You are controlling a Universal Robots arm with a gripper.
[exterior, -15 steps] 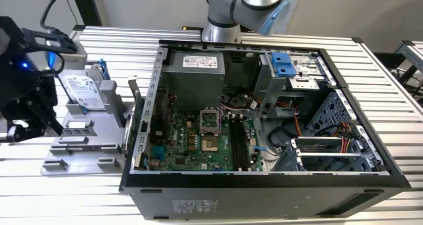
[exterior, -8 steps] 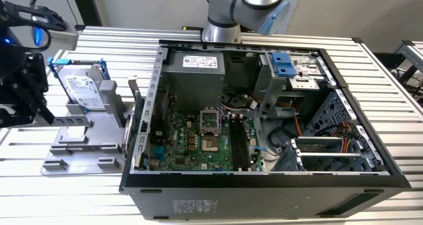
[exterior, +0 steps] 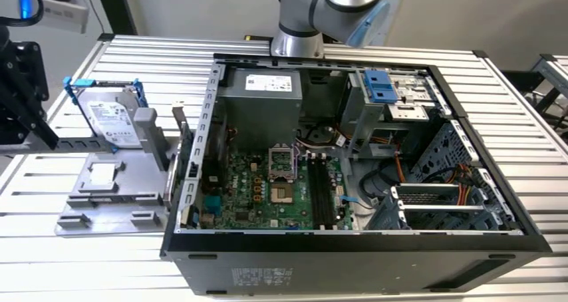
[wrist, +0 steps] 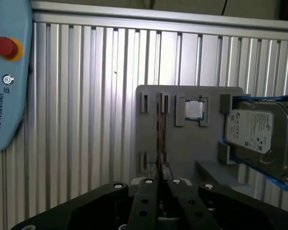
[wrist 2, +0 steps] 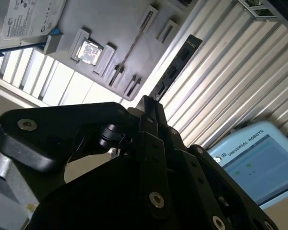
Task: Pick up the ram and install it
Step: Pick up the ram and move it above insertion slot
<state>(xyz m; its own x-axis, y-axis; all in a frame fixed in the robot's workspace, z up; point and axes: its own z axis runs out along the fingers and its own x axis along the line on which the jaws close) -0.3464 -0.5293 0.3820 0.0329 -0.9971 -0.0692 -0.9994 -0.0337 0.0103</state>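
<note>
1. Pincer: the fingers are closed on a ram stick. It hangs over the grey tray, apart from everything on it.

2. Ram: one stands on its thin edge in the tray's slotted holders, and another is held at the fingertips. Its long axis runs straight away from the pincer, and in the first wrist view its edge lines up with the seam between the closed fingers. As judged from this, the pincer is already squared to the stick, and has it gripped.

3. Items beside the ram in the tray: the small square chip sits just to one side of it. The hard drive in its blue frame leans further out on that same side.

4. Install site: at the exterior view's right of the tray, on the same desk, stands the open computer case. Its motherboard lies flat inside, and the black slots are well apart from the pincer.

5. Count:
- Ram: two outside the case
- Chip: one
- Hard drive: one
- Tray: one
- Case: one
- Arm: one
- Slots: the number cannot be told exactly
</note>
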